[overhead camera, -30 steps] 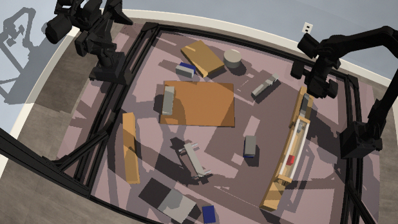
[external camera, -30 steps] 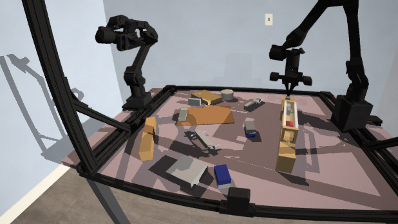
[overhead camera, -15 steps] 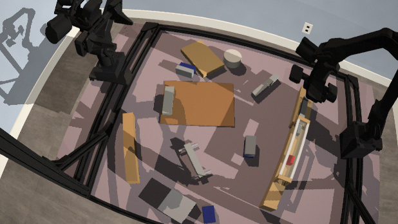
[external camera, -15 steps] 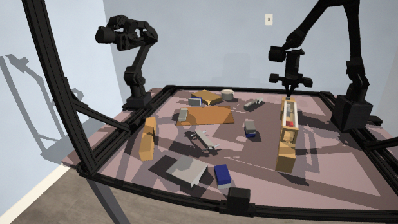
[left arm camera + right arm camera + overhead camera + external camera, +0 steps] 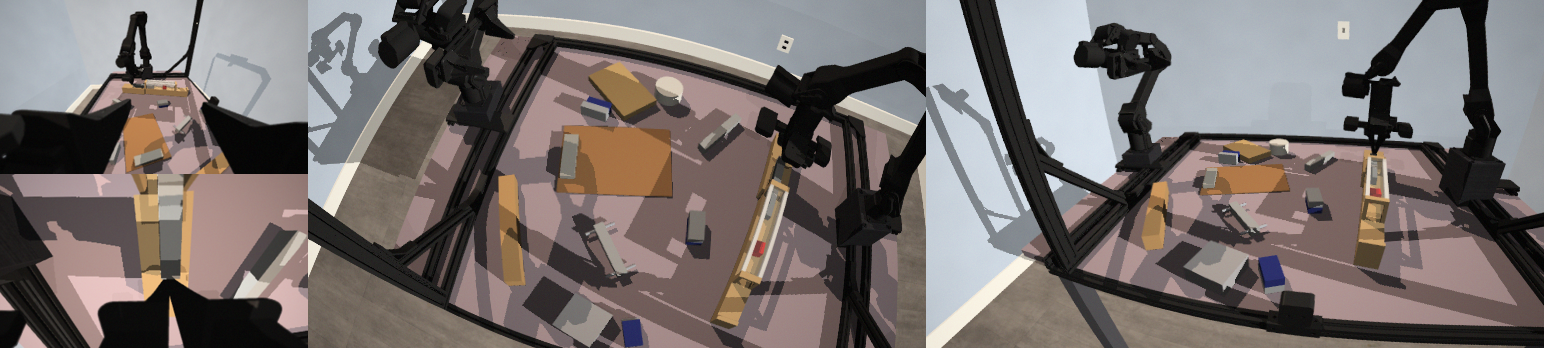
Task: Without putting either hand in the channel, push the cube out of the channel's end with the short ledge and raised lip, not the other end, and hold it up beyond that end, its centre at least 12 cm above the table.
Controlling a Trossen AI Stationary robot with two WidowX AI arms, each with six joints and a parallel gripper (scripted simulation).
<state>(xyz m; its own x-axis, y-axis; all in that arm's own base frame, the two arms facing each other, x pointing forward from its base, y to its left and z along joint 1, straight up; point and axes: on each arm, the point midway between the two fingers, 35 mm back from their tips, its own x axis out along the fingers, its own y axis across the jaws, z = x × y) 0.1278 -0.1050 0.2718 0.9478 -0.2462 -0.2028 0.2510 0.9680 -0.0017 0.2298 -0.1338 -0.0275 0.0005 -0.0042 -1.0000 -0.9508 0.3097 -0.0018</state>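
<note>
Lettering on the bench's things: none that can be read
Numbers or brands: none legible
Signs: none seen

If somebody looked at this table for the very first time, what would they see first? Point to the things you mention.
Probably the big flat orange board (image 5: 628,160) (image 5: 1253,179) (image 5: 141,136) left of the middle of the table. Next, maybe the little red cube (image 5: 759,248) (image 5: 1375,192) (image 5: 164,88) inside the long wooden channel (image 5: 727,305) (image 5: 1370,252) (image 5: 134,89), under the black right arm (image 5: 863,80) (image 5: 1477,55) (image 5: 134,35).
</note>
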